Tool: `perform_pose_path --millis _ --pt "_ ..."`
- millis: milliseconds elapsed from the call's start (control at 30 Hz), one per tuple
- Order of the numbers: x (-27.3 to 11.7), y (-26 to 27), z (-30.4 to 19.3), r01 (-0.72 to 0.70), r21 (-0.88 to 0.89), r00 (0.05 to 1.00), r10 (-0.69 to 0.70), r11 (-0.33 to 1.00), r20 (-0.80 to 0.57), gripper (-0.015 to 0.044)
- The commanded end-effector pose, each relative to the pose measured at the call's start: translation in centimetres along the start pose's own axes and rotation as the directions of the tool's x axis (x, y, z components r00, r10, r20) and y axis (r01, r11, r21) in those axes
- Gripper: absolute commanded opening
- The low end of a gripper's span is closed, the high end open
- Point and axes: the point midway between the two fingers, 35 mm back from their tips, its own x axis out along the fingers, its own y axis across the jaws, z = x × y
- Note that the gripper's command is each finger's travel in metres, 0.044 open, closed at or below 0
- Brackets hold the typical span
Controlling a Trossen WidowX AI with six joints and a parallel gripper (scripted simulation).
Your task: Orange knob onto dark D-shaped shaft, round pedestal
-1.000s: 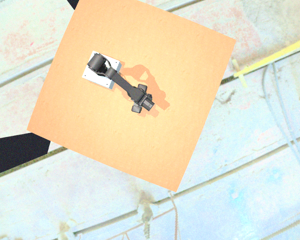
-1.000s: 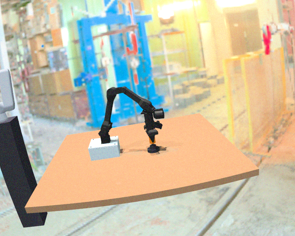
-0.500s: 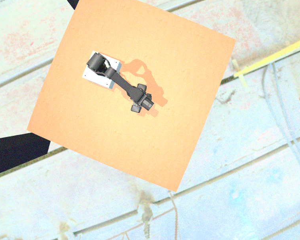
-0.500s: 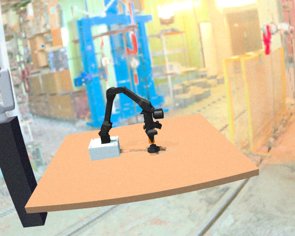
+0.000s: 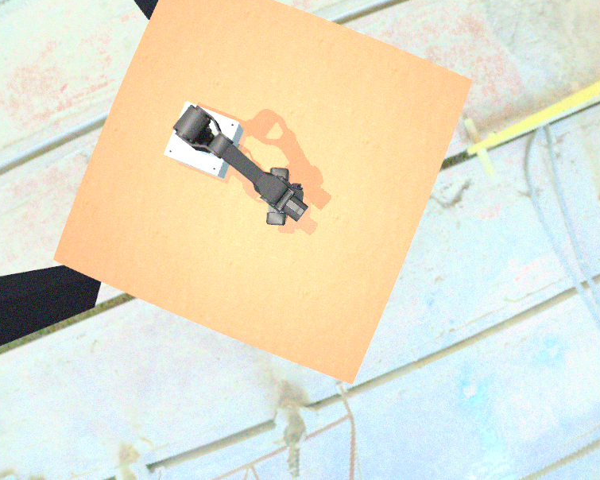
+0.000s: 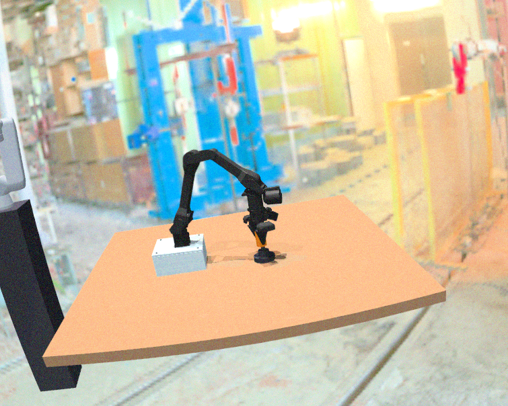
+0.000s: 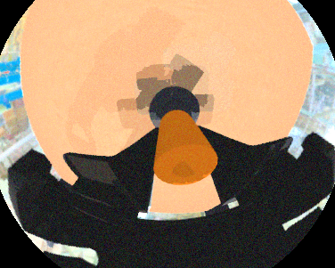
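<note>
Knob: the orange knob [image 6: 260,240] [image 7: 183,152] is smooth and round, thin at one end and fat at the other, like a cone. It is right above the pedestal, not all the way down.
Gripper: the black gripper [image 6: 260,239] [image 7: 177,130] is pinching the knob between its two fingers.
Pedestal: the round pedestal [image 6: 264,256] [image 7: 174,96] is dark and stands on the table.
Table: the table [image 5: 278,298] [image 6: 254,306] [image 7: 256,39] is flat, light orange-brown, with straight sides.
Base: the arm's base block [image 5: 180,153] [image 6: 179,263] is a white box with little dark dots on top.
</note>
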Motion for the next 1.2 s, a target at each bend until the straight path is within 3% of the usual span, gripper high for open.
perform_pose_path --millis 0,800,1033,1167 --pt "-0.03 -0.18 0.35 0.001 -0.017 1.0 -0.001 1.0 0.006 0.0" --pt "-0.29 -0.32 0.6 0.002 -0.017 1.0 -0.001 1.0 0.007 0.0" --pt "-0.33 -0.19 0.38 0.003 -0.214 1.0 -0.001 0.977 0.006 0.0" --pt "-0.17 -0.07 0.16 0.003 -0.224 1.0 -0.001 0.974 0.006 0.0"
